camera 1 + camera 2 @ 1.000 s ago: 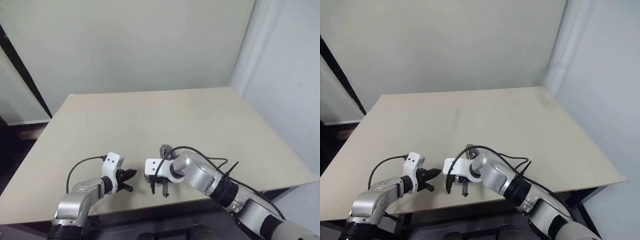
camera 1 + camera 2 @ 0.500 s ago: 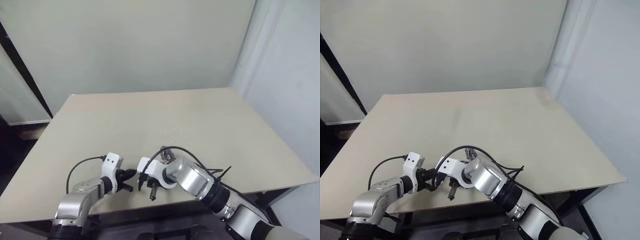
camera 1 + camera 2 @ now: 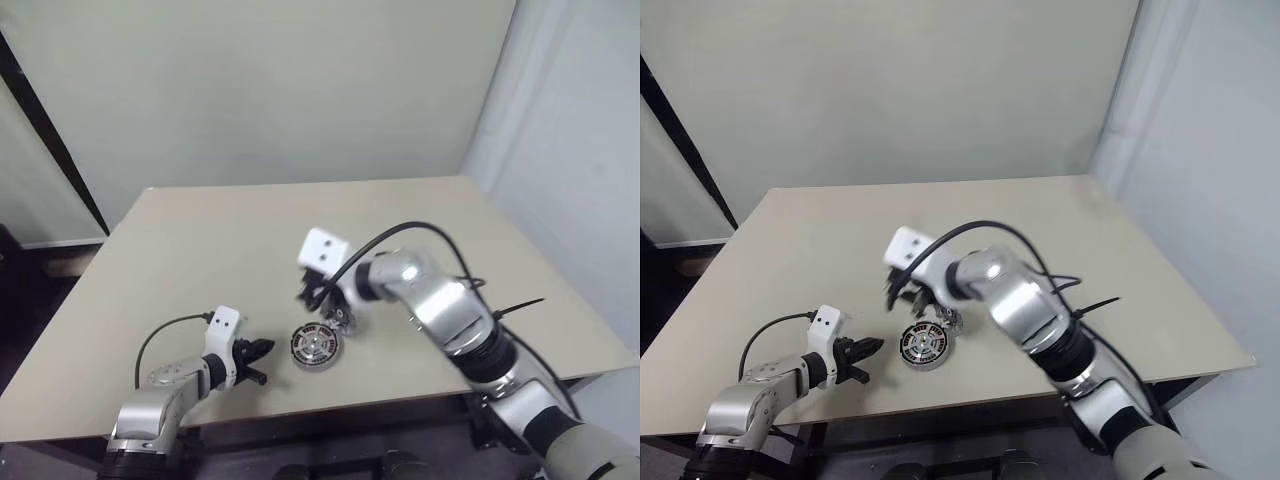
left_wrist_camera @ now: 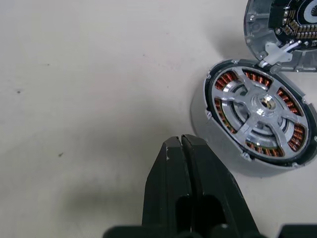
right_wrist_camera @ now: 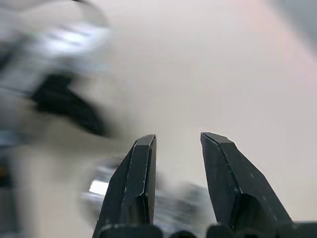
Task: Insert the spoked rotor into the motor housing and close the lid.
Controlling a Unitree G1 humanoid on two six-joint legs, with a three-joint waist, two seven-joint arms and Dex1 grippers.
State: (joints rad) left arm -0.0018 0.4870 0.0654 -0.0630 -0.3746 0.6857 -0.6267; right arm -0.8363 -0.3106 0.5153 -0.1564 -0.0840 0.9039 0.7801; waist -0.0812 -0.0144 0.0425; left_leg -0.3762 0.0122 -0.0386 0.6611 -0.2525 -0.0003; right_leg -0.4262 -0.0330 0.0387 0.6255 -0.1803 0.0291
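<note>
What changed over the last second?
The right hand rose off the table's near edge, moved farther in and opened, empty, uncovering the rotor seated in the housing. The left hand stayed shut in place.

Beige table (image 3: pixel 420 215); near front edge: motor housing (image 4: pixel 218 153) w/ spoked rotor (image 4: pixel 260 114) inside, lid (image 4: pixel 292 29) touching it.

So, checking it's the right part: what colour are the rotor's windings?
Copper-brown, around a silver spoked hub on the rotor; the left wrist view shows it best.
</note>
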